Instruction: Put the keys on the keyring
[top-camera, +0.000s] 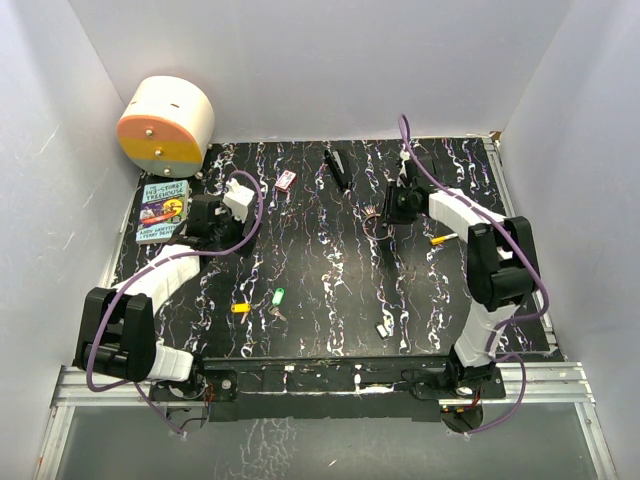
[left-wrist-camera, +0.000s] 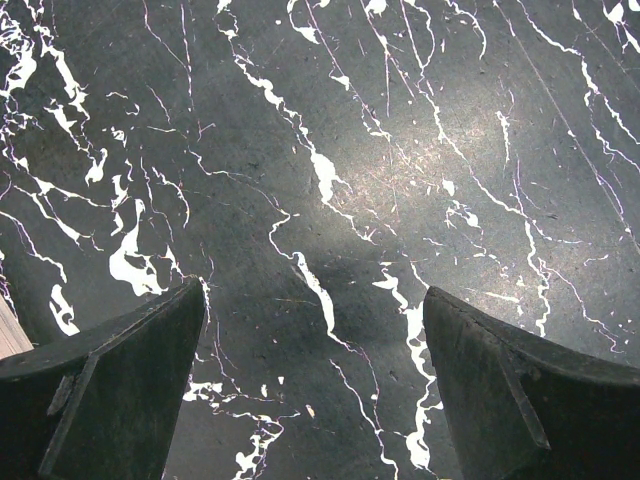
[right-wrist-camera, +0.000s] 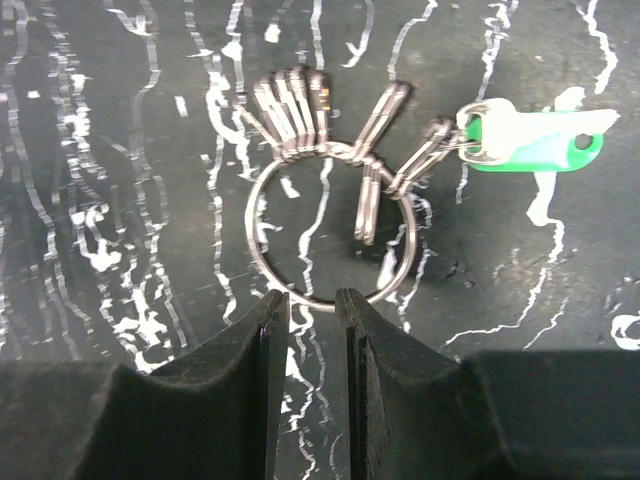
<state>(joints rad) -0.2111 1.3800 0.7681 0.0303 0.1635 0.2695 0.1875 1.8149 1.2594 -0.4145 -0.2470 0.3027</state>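
Observation:
The keyring (right-wrist-camera: 330, 225) is a thin metal ring lying flat on the black marbled table. It carries a fan of several small silvery keys (right-wrist-camera: 290, 110) and a key with a green tag (right-wrist-camera: 535, 142). My right gripper (right-wrist-camera: 312, 298) stands at the ring's near edge, its jaws a narrow gap apart, with the wire crossing in front of the tips. In the top view the ring (top-camera: 375, 222) lies just left of my right gripper (top-camera: 386, 213). A loose key with a green tag (top-camera: 278, 297) lies front centre. My left gripper (left-wrist-camera: 315, 290) is wide open and empty over bare table.
A book (top-camera: 162, 212) lies next to my left gripper (top-camera: 197, 228). Behind it stands a round white and orange box (top-camera: 165, 125). A pink-red card (top-camera: 286, 180) and a black object (top-camera: 338, 168) lie at the back. Small orange pieces (top-camera: 240, 307) (top-camera: 440, 240) and a small silvery piece (top-camera: 383, 327) also lie on the table.

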